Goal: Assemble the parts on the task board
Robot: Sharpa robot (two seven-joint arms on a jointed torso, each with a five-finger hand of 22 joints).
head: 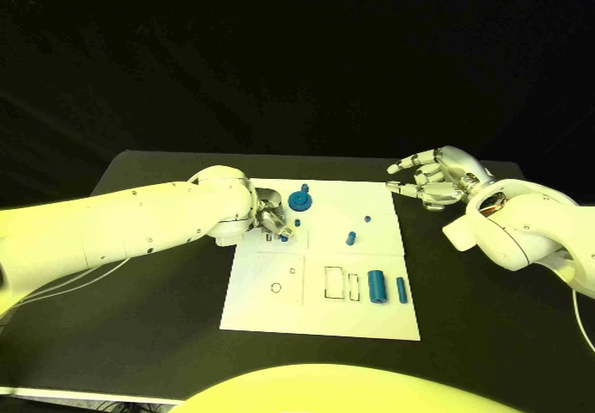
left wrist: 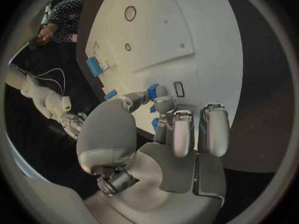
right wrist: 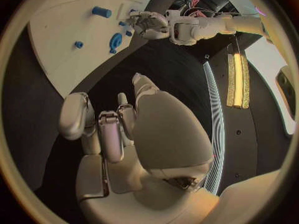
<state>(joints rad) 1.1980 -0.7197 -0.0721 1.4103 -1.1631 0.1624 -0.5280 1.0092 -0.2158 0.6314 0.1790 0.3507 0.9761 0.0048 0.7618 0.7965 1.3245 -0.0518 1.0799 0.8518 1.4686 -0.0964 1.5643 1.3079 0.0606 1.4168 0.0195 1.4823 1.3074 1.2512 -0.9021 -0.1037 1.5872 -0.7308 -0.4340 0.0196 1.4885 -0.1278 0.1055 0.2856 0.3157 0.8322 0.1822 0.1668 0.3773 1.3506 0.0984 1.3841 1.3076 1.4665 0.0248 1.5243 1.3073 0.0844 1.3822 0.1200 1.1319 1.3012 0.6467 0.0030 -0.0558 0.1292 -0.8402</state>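
My left hand [head: 271, 220] hovers low over the task board [head: 325, 303], left of frame centre, fingertips pinching a small blue part [head: 284, 237]; the round blue part [head: 300, 201] is just above. My right hand [head: 432, 179], fingers spread and empty, hovers off the board's upper right over the surface, farther away.

- The left hand [head: 271, 222] sits over the task board [head: 372, 323] at its left edge, covering small blue parts [head: 284, 237] there.
- Blue gear [head: 300, 201], peg [head: 351, 238] and two cylinders [head: 377, 287] stand on the board.
- The right hand [head: 434, 179] hovers off the board's far right corner.
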